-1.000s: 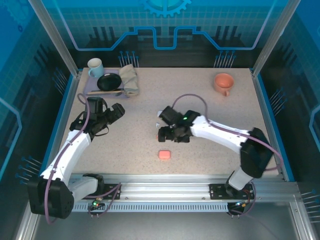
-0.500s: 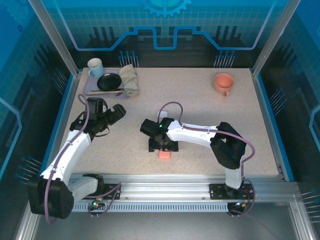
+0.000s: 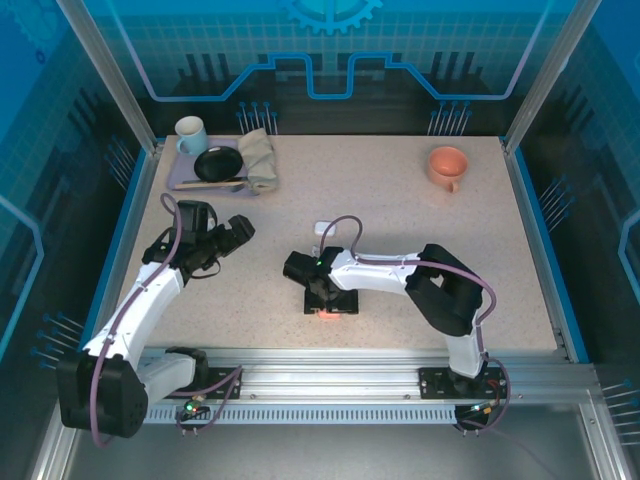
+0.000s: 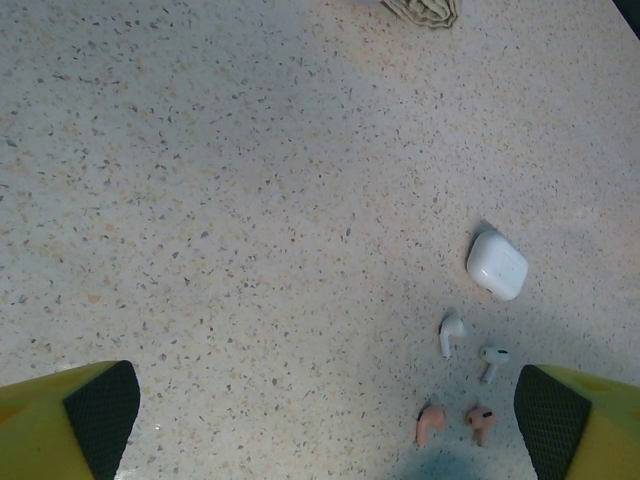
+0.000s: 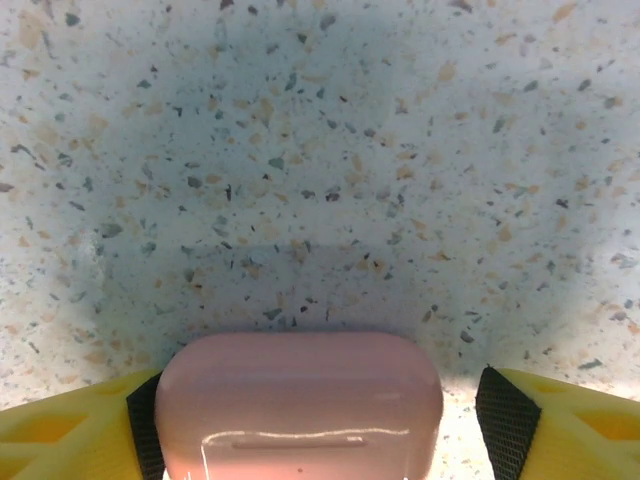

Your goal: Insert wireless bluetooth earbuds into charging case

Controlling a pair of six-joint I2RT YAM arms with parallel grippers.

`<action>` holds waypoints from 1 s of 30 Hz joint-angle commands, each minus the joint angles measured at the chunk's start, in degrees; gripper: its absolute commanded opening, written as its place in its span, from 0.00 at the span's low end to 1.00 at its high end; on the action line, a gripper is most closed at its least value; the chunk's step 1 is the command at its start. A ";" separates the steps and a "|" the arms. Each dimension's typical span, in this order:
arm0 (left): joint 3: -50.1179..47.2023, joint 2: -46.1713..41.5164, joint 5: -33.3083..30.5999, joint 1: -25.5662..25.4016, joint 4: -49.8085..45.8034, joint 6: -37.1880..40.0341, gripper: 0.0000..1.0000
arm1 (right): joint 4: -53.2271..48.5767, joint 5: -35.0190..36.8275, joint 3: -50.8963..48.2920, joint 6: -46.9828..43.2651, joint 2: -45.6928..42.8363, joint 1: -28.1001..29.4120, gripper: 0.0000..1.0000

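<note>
- Right now your right gripper (image 5: 318, 405) sits low over the table (image 5: 320, 150), its jaws straddling the pink case (image 5: 298, 390).
- Look at the right wrist view: one black pad (image 5: 146, 420) lies against the case's side, while the other pad (image 5: 505, 412) stands just off it with a thin brightly lit gap. The jaws are parted and not yet clamped, so you hold nothing there.
- The pink case lies flat with its lid down, and you can see the seam across its near face.
- From above, your right arm (image 3: 400, 275) reaches leftward across the near middle of the table.
- Your left gripper (image 4: 322, 410) is spread as wide as it goes and has nothing between its fingers. It hangs above bare table on the left side.
- The four earbuds are loose on the table, none of them in a case, and you see them from the left wrist.
- The two white earbuds (image 4: 451, 334) lie just beside the closed white case (image 4: 497, 265), and the two pink earbuds (image 4: 430, 425) lie side by side just past them.
- The white case and the earbuds lie well apart from the pink case.
- Farther back you have a tray (image 3: 180, 183) with a folded cloth (image 3: 258, 158) at the left, and an orange mug (image 3: 447, 164) at the right.
</note>
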 commanded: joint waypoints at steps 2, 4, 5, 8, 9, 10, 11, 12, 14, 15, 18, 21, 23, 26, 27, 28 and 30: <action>-0.58 -0.16 1.66 -0.39 0.83 0.10 0.99 | 1.14 -0.21 -0.36 1.80 1.68 0.78 0.78; -0.61 -0.01 1.74 -0.39 0.87 0.10 0.99 | 1.36 -0.39 -0.35 2.24 1.98 0.76 0.78; -0.56 0.02 1.70 -0.39 0.86 0.06 0.99 | 1.36 -0.36 -0.36 2.55 2.05 0.88 0.78; -0.59 0.22 1.83 -0.38 0.92 0.01 0.99 | 1.02 -0.27 -0.37 3.42 2.25 0.88 0.77; -0.53 0.24 1.79 -0.37 0.90 -0.09 0.99 | 0.85 -0.40 -0.36 3.71 2.32 0.81 0.77; -0.53 0.28 1.88 -0.38 0.85 -0.24 0.99 | 0.70 -0.47 -0.37 4.11 2.40 0.88 0.76; -0.54 0.31 1.92 -0.39 1.01 -0.25 0.99 | 0.56 -0.41 -0.45 4.47 2.41 0.83 0.75; -0.58 0.32 1.97 -0.47 1.08 -0.25 0.99 | 0.51 -0.43 -0.53 4.82 2.45 0.96 0.74; -0.73 0.41 1.96 -0.46 1.18 -0.29 0.99 | 0.48 -0.31 -0.72 5.41 2.37 1.04 0.73; -0.77 0.43 1.92 -0.48 1.23 -0.35 0.99 | 0.48 -0.21 -0.80 5.68 2.32 1.01 0.71; -0.74 0.72 2.18 -0.48 1.27 -0.43 0.99 | 0.39 0.29 -0.71 6.16 2.05 1.05 0.64; -0.56 1.28 3.49 -0.56 1.39 -0.43 0.99 | 0.30 1.24 -1.60 6.97 0.50 1.05 0.57; -0.43 1.71 5.41 -0.62 1.79 0.11 0.99 | 0.53 2.07 -2.67 7.65 -1.68 1.05 0.54; -0.70 2.52 8.00 -1.45 3.04 0.63 0.99 | 0.57 3.66 -4.49 9.03 -5.68 0.75 0.52; -1.08 2.64 8.95 -1.89 4.07 0.50 0.99 | 0.61 4.18 -5.31 9.47 -7.40 0.42 0.52; -1.71 2.85 9.85 -2.49 5.38 0.28 0.99 | 0.81 4.61 -5.94 9.92 -8.95 -0.03 0.52; -3.26 3.07 11.79 -3.93 8.25 -0.34 0.99 | 1.48 4.95 -7.79 10.75 -12.06 -1.41 0.52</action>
